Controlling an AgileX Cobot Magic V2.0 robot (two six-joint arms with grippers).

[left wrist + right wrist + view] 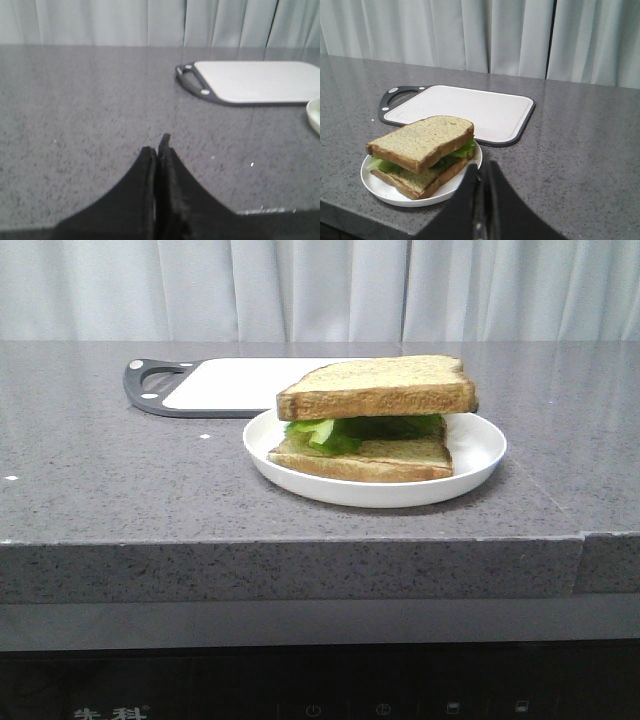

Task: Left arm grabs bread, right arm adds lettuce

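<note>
The bread (pixel 378 385), a thick tan slice with a golden-brown crust, lies on top of the lettuce (pixel 330 432). The ruffled green leaf rests on a thinner lower slice (pixel 380 458) in a white plate (pixel 470 465). Neither arm shows in the front view. In the right wrist view my right gripper (pixel 482 167) is shut and empty, just beside the plate (pixel 465 175), with the bread (pixel 422 140) and lettuce (pixel 465 149) beyond its tips. My left gripper (pixel 157 145) is shut and empty over bare counter, well away from the plate's rim (pixel 315 115).
A white cutting board with a dark grey rim and handle (pixel 240 383) lies flat behind the plate, also seen as the board (pixel 255 80) and the board (pixel 465 107). The grey speckled counter ends at a front edge (pixel 300 540). Pale curtains hang behind.
</note>
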